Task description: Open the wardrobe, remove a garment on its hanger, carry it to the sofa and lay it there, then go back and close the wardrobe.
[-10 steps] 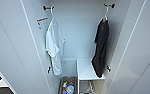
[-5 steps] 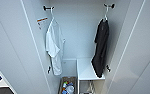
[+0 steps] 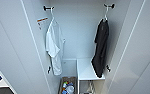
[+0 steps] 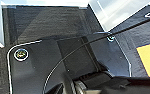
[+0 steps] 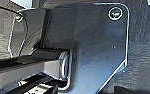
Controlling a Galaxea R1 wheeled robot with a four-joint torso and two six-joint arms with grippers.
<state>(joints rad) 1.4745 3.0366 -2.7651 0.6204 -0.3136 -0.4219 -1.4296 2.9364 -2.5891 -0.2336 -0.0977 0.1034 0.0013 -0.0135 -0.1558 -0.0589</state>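
Wardrobe (image 3: 28,62) is wide open, both doors swung out to the sides, and compared with the frames a second and half a second back nothing has budged: same framing, same clothes hanging dead still. So the robot looks parked square in front of the opening, door step done, the garment not yet touched. The black shirt (image 3: 100,47) hangs on the right side of the interior, on its pale hanger (image 3: 105,13), whose hook sits over a dark peg on the right inner wall. Its long axis runs straight up and down, collar at the top, hem drooping just over the white shelf (image 3: 87,71) below; it seems turned edge-on toward the camera, facing across the wardrobe. Opposite it, on the left peg, is the white shirt (image 3: 54,46), the one to leave alone. Down at the bottom, a small bin (image 3: 68,87) with colourful bits in it, just beside the shelf. As for the fingers of either arm, I cannot tell whether they are apart or together; the wrist cameras look past dark robot parts at dark carpet (image 4: 41,22). To my eye, the grab is yet to come.
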